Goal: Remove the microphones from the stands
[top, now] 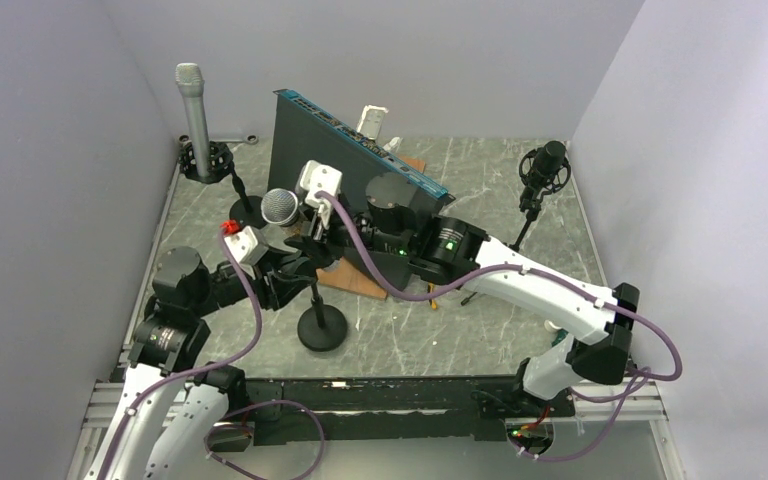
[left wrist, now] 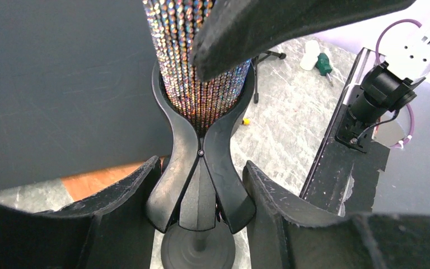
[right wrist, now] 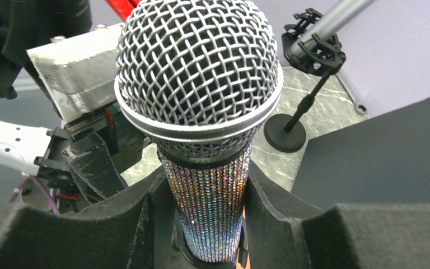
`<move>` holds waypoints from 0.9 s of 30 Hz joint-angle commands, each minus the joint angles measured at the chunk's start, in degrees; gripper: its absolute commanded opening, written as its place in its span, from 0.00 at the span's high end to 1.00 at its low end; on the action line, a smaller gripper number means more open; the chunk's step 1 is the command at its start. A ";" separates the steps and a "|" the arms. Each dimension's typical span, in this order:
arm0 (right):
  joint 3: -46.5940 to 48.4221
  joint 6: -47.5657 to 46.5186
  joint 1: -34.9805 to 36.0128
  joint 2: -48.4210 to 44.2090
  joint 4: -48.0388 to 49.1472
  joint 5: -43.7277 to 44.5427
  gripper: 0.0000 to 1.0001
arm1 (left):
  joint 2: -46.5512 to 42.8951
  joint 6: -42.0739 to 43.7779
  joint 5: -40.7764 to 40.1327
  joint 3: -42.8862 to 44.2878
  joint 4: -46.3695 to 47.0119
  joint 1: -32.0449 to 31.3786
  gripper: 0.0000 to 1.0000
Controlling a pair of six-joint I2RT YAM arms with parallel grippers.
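Observation:
The microphone [top: 280,207] has a silver mesh head [right wrist: 199,73] and a sparkling rhinestone body [right wrist: 213,213]. It stands upright in the black clip [left wrist: 199,179] of the stand, whose round base [top: 322,328] rests on the table. My right gripper [right wrist: 210,185] is shut on the microphone's body just below the head, reaching in from the right [top: 305,228]. My left gripper [left wrist: 200,164] comes from the left [top: 295,262]. Its fingers press on both sides of the clip's lower wings, below the microphone. The clip's upper arms still wrap the rhinestone body [left wrist: 201,73].
A dark upright panel [top: 350,165] stands right behind the stand, over a wooden board [top: 360,280]. A grey microphone on its stand [top: 192,100] is at the back left. A black one in a shock mount [top: 543,170] is at the back right. A green screwdriver [left wrist: 323,63] lies at the front right.

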 commanded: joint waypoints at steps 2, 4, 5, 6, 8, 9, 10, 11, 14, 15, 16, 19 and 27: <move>10.92 -4.32 2.97 0.69 8.40 -14.41 1.00 | 2.80 -0.96 1.69 -1.20 -3.48 0.24 1.00; 11.50 -4.72 3.09 1.11 8.72 -13.59 1.00 | 2.43 -1.18 2.38 -1.57 -2.70 0.25 1.00; 11.18 -4.55 3.13 0.98 9.65 -11.86 1.00 | 2.27 -1.38 2.51 -1.82 -2.12 0.26 1.00; 10.74 -4.15 3.08 0.66 10.99 -9.75 1.00 | 2.23 -1.65 2.25 -2.12 -1.86 0.24 1.00; 9.43 -2.62 3.19 -0.49 14.92 -5.16 1.00 | 2.19 -1.71 1.88 -2.69 -1.61 0.24 1.00; 9.04 -1.72 3.17 -1.11 16.70 -3.78 1.00 | 2.36 -1.71 1.75 -2.96 -1.61 0.24 1.00; 8.74 -1.15 3.16 -1.57 18.14 -3.11 1.00 | 2.59 -1.73 1.58 -3.18 -1.62 0.24 1.00; 8.72 -0.80 3.14 -2.02 19.51 -3.30 1.00 | 2.99 -1.79 1.40 -3.20 -1.65 0.24 1.00; 10.75 -0.75 3.15 -1.61 20.45 -7.14 1.00 | 4.07 -1.71 0.82 -2.56 -1.99 0.24 1.00; 11.32 -0.71 3.15 -1.20 20.68 -8.16 1.00 | 4.07 -1.78 0.74 -2.45 -1.88 0.24 1.00; 11.63 -0.56 3.13 -0.89 21.12 -9.08 1.00 | 3.94 -1.92 0.83 -2.50 -1.38 0.26 1.00; 12.46 -0.37 3.09 0.46 21.68 -9.40 1.00 | 3.15 -2.53 1.08 -3.28 0.18 0.24 1.00; 5.07 2.07 3.13 -2.07 25.87 -5.26 1.00 | 0.38 -1.56 -4.09 -4.51 -0.19 0.28 1.00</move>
